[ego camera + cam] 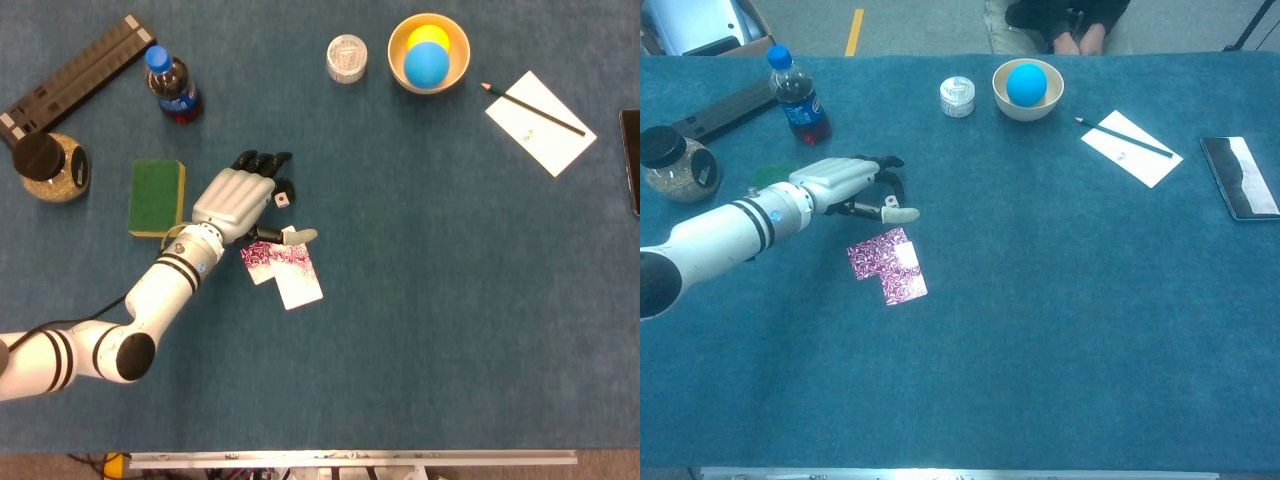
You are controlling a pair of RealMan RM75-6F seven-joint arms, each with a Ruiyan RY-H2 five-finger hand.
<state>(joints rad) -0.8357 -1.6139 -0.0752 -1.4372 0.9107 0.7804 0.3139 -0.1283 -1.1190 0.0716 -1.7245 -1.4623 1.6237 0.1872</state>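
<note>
My left hand (238,200) hovers palm down over the blue table, fingers curved forward and thumb stretched out to the right; it holds nothing. A small white die (283,200) lies just off its dark fingertips (262,160). Two patterned purple cards (283,270) lie overlapped right below the thumb. In the chest view the same hand (845,185) hangs above and left of the cards (888,266); the die shows there between the fingers and thumb. A green sponge (157,196) sits just left of the wrist. My right hand shows in neither view.
A cola bottle (175,88), a grain jar (50,167) and a black bar (75,75) stand at far left. A clear tub (347,58) and a bowl (396,40) with a blue and a yellow ball are at the back. Paper with pencil (540,122) and a phone (1238,190) lie right.
</note>
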